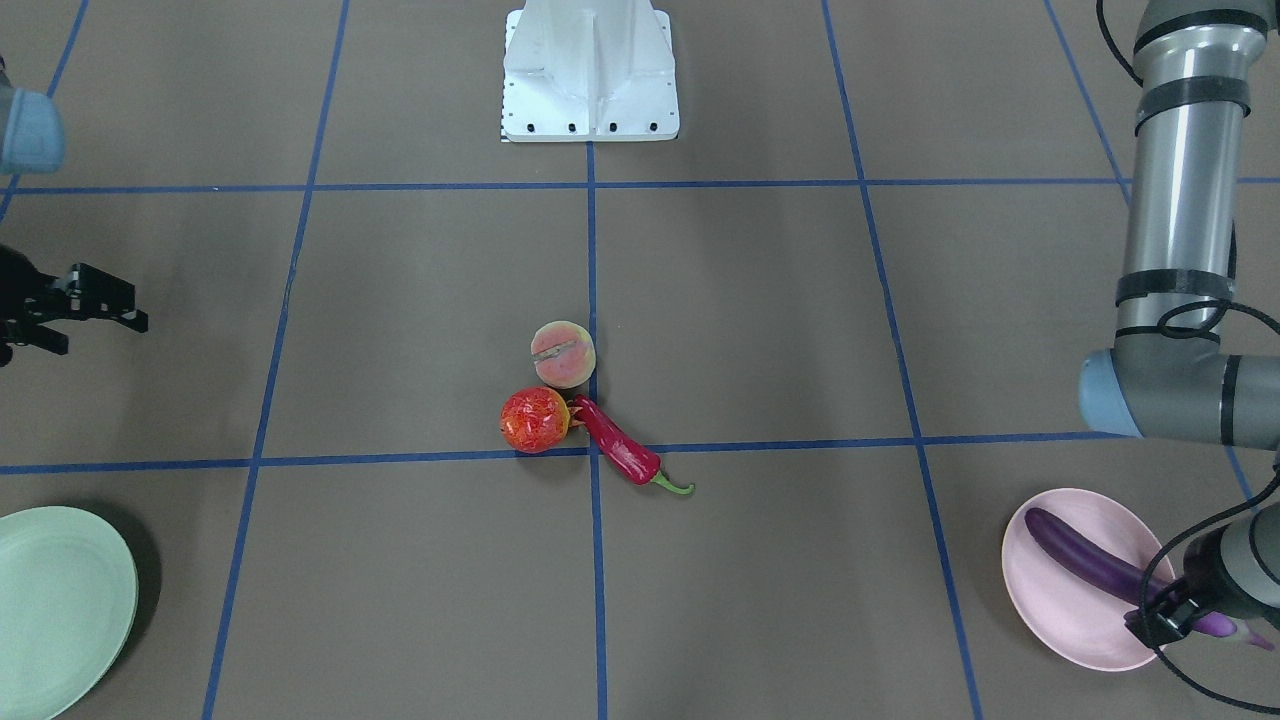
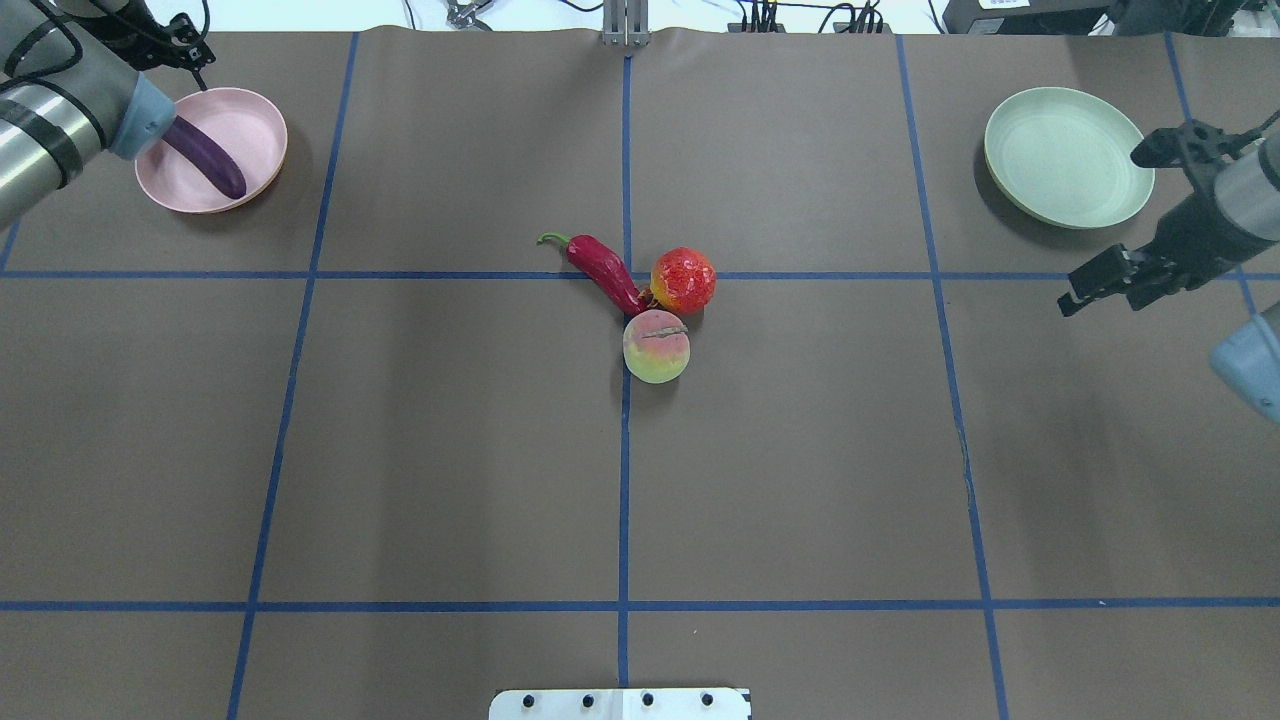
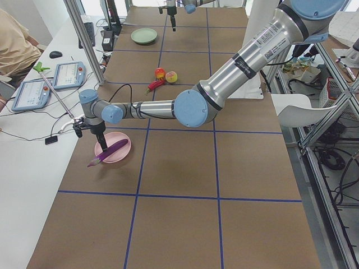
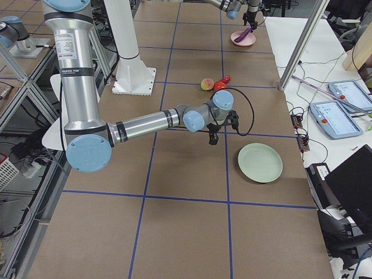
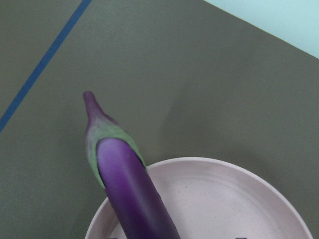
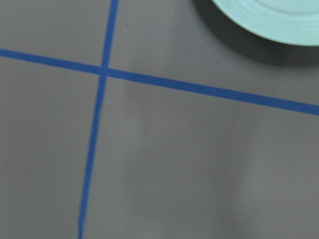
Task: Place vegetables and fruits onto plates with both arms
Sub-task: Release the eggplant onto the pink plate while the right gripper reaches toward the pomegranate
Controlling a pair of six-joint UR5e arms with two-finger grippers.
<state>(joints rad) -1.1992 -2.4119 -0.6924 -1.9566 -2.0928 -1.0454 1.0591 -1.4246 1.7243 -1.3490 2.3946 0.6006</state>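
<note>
So far only the eggplant (image 1: 1085,560) lies on the pink plate (image 1: 1060,620) at lower right, its cap overhanging the rim under the left gripper (image 1: 1165,618), which is open and empty. The peach (image 1: 563,354), pomegranate (image 1: 534,419) and chili pepper (image 1: 620,450) wait clustered at centre. The mint green plate (image 1: 60,600) is bare, and the right gripper (image 1: 100,300) looks parted and empty, with open table around it.

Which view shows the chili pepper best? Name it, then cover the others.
Exterior front-facing: the red chili pepper lies whole, stem to tip, tip against the pomegranate. Overhead shows it whole too, slightly smaller. Side views show it tiny; wrist views miss it.
</note>
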